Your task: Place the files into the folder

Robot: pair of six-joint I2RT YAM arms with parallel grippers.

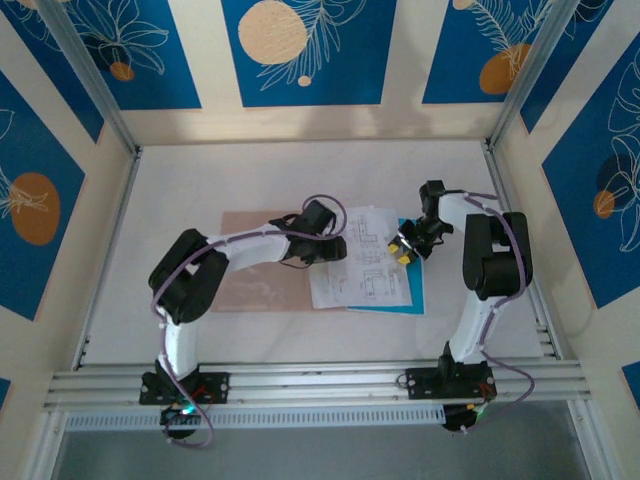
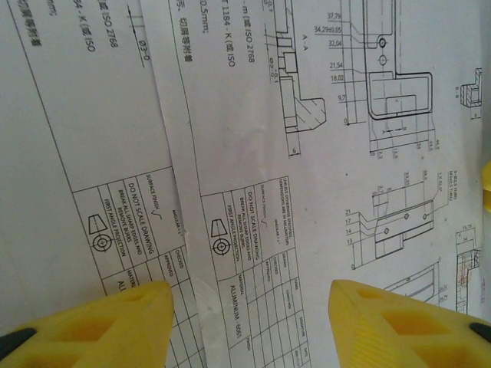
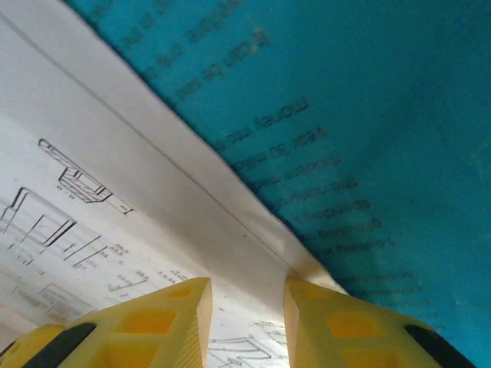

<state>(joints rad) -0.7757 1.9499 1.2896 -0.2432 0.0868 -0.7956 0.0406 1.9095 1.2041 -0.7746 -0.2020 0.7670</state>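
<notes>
White printed sheets (image 1: pixel 365 268) fanned over a bright blue sheet (image 1: pixel 412 300), plain pinkish-brown folder (image 1: pixel 255 290) just left

Your left arm (image 1: pixel 235 250) stretches from its base toward the middle of the worktop, and the left hand (image 1: pixel 338 248) faces down with its yellow fingers (image 2: pixel 115 322) set wide apart. Your right arm (image 1: pixel 495 255) folds steeply over its base. The right hand (image 1: pixel 404 250) points down, its fingers (image 3: pixel 153 322) parted by a narrow gap.

Seen from above, the left arm (image 1: pixel 265 248) hides the folder's (image 1: pixel 252 290) upper right part and the white sheets' (image 1: pixel 370 275) left edge. The blue sheet (image 1: pixel 415 290) lies mostly under them. In the right wrist view its print (image 3: pixel 307 153) is too blurred to read, and the yellow fingers (image 3: pixel 153 326) are cut off at the bottom edge.
</notes>
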